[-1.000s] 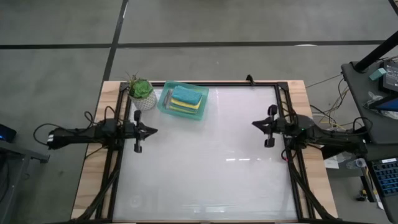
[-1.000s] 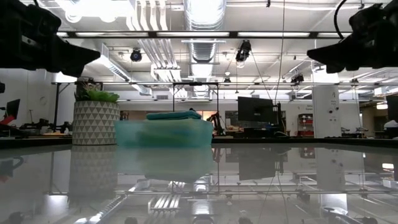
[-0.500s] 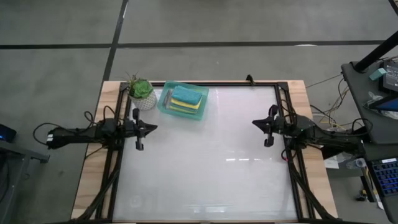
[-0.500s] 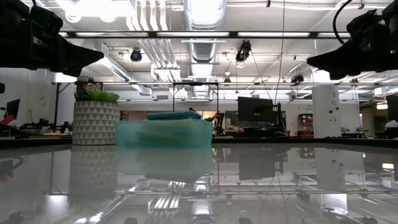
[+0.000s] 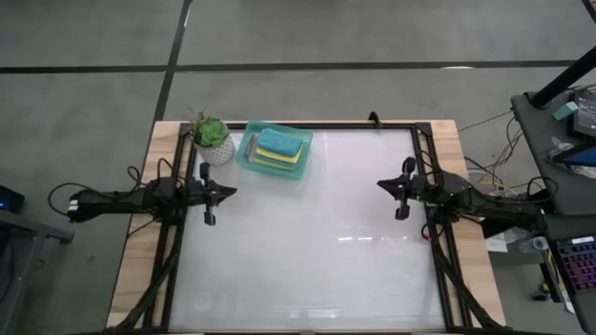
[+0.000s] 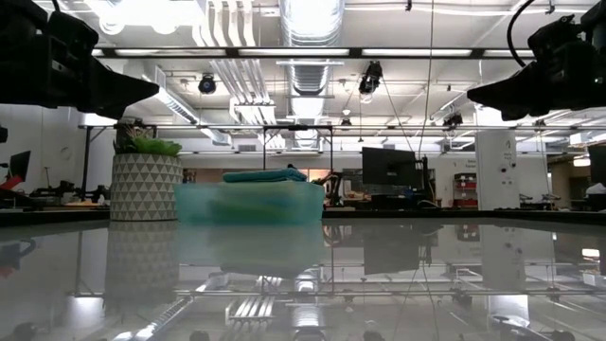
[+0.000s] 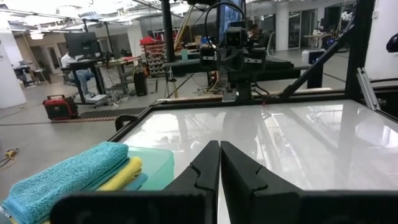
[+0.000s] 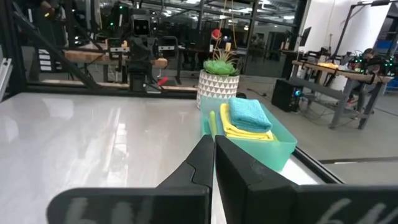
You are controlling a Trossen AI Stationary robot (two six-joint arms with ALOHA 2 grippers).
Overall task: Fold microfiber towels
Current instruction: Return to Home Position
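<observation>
Left tool [image 7: 219, 144] and right tool [image 8: 213, 138], both clenched empty, hang at opposite sides of the white glossy bench [image 5: 307, 251], while the folded microfiber towels [image 5: 282, 147], teal over yellow, lie stacked in the translucent mint-green plastic tray [image 5: 244, 160]; folding appears complete.

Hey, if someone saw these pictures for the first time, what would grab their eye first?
Probably the mint-green tray near the far left corner of the table, beside the potted plant, with a teal towel folded on top of a yellow towel. Then the left gripper and right gripper, both shut and empty, facing each other from opposite edges.
</observation>
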